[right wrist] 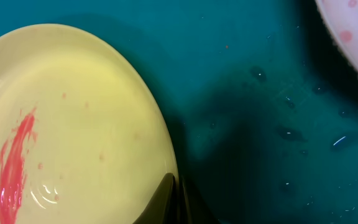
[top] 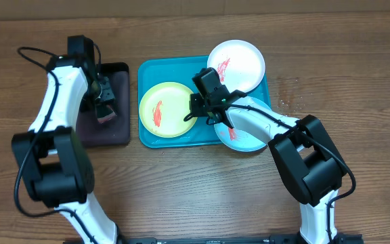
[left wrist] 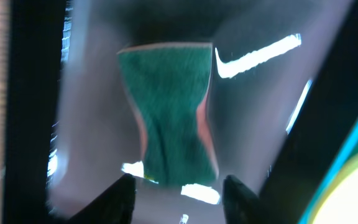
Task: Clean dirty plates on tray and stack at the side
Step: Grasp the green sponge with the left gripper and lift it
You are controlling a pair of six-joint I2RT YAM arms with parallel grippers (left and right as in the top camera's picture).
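At the left edge of the wood-grain table (top: 357, 54) lies a glossy black tray (top: 117, 132), rectangular, with a raised rim. The left gripper (left wrist: 179, 186) hangs over it, fingers half apart either side of the near end of a sponge (left wrist: 166, 112): rough green face, pink edge, waisted in the middle. Blur hides whether they press it.

Right of it lies the smooth turquoise tray (top: 175, 71), with rounded corners. In its left half is the lime-green plate (top: 166, 108), round, shallow and streaked red. The right gripper (right wrist: 176, 199) is at this plate's right rim, fingers pressed together; whether the rim is nipped between them I cannot tell. The white plate (top: 239, 64), also smeared, overlaps the tray's far right corner. The mint-blue plate (top: 249, 142) is at the near right corner, mostly hidden under the right arm.
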